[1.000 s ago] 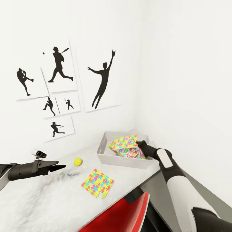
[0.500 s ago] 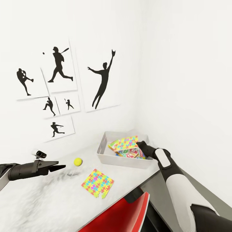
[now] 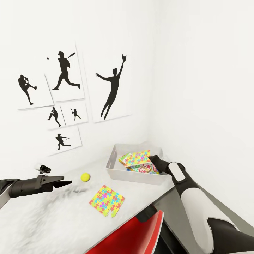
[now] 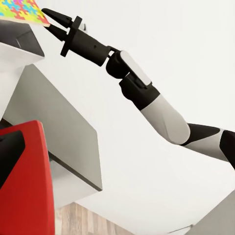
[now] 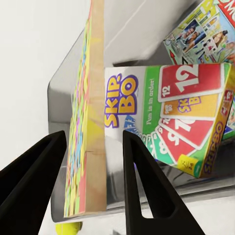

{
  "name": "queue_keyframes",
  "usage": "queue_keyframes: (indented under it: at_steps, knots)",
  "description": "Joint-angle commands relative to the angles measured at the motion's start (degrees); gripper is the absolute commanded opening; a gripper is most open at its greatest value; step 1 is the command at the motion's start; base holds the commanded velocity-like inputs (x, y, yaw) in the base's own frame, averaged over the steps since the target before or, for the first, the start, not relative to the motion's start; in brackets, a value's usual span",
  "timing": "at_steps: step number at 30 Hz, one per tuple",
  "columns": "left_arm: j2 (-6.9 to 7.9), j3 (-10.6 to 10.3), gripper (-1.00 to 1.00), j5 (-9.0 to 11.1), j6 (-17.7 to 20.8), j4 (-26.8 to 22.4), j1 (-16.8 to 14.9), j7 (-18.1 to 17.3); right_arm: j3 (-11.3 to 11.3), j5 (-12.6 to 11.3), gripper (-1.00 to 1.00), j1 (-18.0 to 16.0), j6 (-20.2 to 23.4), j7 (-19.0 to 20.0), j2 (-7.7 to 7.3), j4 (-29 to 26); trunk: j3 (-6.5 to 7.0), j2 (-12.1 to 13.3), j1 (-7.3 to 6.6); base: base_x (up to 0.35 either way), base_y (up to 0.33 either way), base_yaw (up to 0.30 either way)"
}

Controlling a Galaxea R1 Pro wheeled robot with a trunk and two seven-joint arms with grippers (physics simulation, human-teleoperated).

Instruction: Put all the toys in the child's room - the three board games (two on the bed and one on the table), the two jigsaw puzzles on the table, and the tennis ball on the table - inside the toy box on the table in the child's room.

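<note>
Toy box point(image 3: 116, 165) holds board games point(image 3: 143, 168) and jigsaw puzzle point(image 3: 135, 157).

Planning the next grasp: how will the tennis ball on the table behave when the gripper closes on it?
The tennis ball is round and sits free on the flat table, so it would probably roll at a nudge. It looks small and likely light.

In the head view, the jigsaw puzzle point(image 3: 137, 157) in the toy box point(image 3: 116, 165) covers most of the board games beneath it. The right gripper point(image 3: 152, 157) sits at the puzzle's 3 o'clock edge, too small there to tell whether it grips. In the right wrist view, the picture's edge cuts the Skip-Bo box point(image 5: 169, 117) and the tennis ball point(image 5: 68, 228). The left arm runs off the head view's 9 o'clock edge.
</note>
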Motion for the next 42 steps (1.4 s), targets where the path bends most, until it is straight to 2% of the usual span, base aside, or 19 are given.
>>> queue_keyframes:
  at_steps: [1,7,14,24,42]
  knots:
    - [0.07,-0.2,1.0,0.3,0.6,0.0,-0.1,-0.2,-0.3,-0.5,-1.0,-0.1,0.3,-0.3,0.02,0.0,-0.14,-0.1,0.04,0.0,0.0,0.0]
    - [0.07,-0.2,1.0,0.3,0.6,0.0,-0.1,-0.2,-0.3,-0.4,-1.0,-0.8,0.4,-0.3,-0.32,0.5,-0.14,-0.1,0.04,0.0,0.0,0.0]
    - [0.07,-0.2,1.0,0.3,0.6,0.0,-0.1,-0.2,-0.3,-0.4,-1.0,-2.8,0.3,0.0,-0.53,4.7,-0.14,-0.1,0.04,0.0,0.0,0.0]
    - [0.07,-0.2,1.0,0.3,0.6,0.0,-0.1,-0.2,0.3,-0.4,-1.0,-4.0,0.4,0.1,-0.54,5.1,-0.14,-0.1,0.04,0.0,0.0,0.0]
    - [0.07,-0.2,1.0,0.3,0.6,0.0,-0.1,-0.1,0.8,-0.3,-1.0,-4.2,0.3,0.1,-1.06,5.1,-0.14,-0.1,0.04,0.0,0.0,0.0]
